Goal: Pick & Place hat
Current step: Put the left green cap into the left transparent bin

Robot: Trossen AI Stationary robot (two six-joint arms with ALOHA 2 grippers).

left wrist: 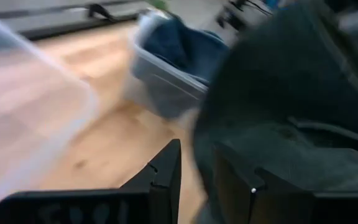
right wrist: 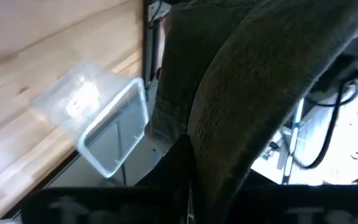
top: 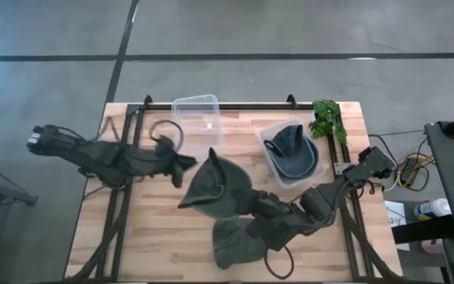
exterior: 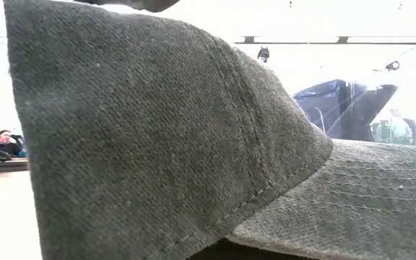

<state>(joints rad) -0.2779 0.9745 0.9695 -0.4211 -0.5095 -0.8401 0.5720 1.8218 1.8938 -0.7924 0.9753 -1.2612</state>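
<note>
A dark green hat sits at the table's middle, raised in my right gripper, which is shut on it; in the right wrist view its cloth covers the upper middle and right. My left gripper is open just left of this hat; its wrist view shows the hat beside the gripper, and I cannot tell if they touch. A second green hat lies flat near the near edge and fills the low view. A blue hat lies in a clear tub. My right gripper holds the green hat by its right-hand edge, coming about level from the table's right side. The cloth runs down between the two fingers, which hide the exact spot. The hat stands tilted, its peak toward the far side.
An empty clear tub stands at the far edge, behind my left gripper. A green plant is at the far right corner. Bare wood lies on the near left. A person sits in the room beyond.
</note>
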